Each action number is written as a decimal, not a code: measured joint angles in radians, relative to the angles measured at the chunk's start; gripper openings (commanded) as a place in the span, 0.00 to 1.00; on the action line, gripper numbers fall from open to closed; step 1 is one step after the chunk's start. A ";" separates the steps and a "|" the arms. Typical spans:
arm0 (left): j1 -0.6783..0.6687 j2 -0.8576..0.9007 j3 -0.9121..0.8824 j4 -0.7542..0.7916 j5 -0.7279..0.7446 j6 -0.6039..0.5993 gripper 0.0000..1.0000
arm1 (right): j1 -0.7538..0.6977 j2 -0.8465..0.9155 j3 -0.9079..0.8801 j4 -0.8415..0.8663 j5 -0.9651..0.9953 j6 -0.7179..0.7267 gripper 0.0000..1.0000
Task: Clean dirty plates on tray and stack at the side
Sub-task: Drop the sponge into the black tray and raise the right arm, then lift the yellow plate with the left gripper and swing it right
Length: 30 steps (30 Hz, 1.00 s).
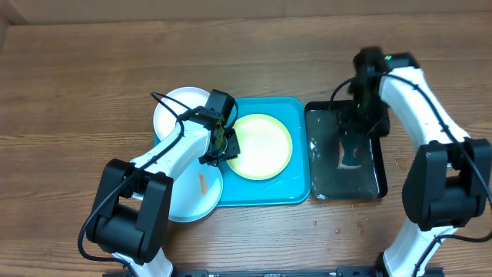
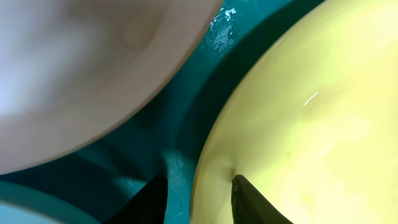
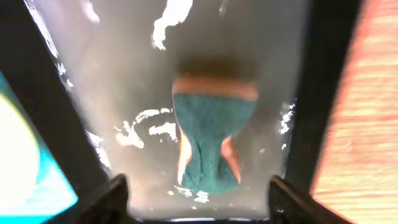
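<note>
The yellow-green plate [image 1: 261, 146] lies on the turquoise tray [image 1: 298, 115]. My left gripper [image 1: 224, 143] is at its left rim. In the left wrist view my gripper [image 2: 200, 200] straddles that plate's rim [image 2: 298, 112] with its jaws apart and a strip of tray [image 2: 155, 124] showing beside one finger. The white plate [image 1: 178, 110] and the pale blue plate [image 1: 192, 196], which has a red smear, sit on the tray's left side. My right gripper [image 1: 361, 115] hangs open over a green sponge [image 3: 211, 140], which lies free between its fingers [image 3: 112, 196].
A narrow black tray [image 1: 373, 181] with a wet floor stands right of the turquoise tray and holds the sponge [image 1: 351, 150]. Bare wooden table [image 1: 92, 69] surrounds everything. A few drops of water lie on the table near the front right [image 1: 357, 227].
</note>
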 measured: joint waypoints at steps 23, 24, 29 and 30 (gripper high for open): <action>-0.038 0.000 0.017 -0.020 0.024 0.052 0.04 | -0.335 0.000 0.038 0.176 -0.007 0.011 1.00; -0.028 0.000 0.029 -0.039 0.030 0.062 0.04 | -0.334 0.000 0.038 0.190 -0.007 0.011 1.00; 0.032 -0.018 0.109 -0.124 0.042 0.105 0.04 | -0.334 0.000 0.038 0.246 -0.008 0.011 1.00; 0.043 -0.026 0.126 -0.137 0.042 0.110 0.04 | -0.334 0.000 0.038 0.253 -0.007 0.011 1.00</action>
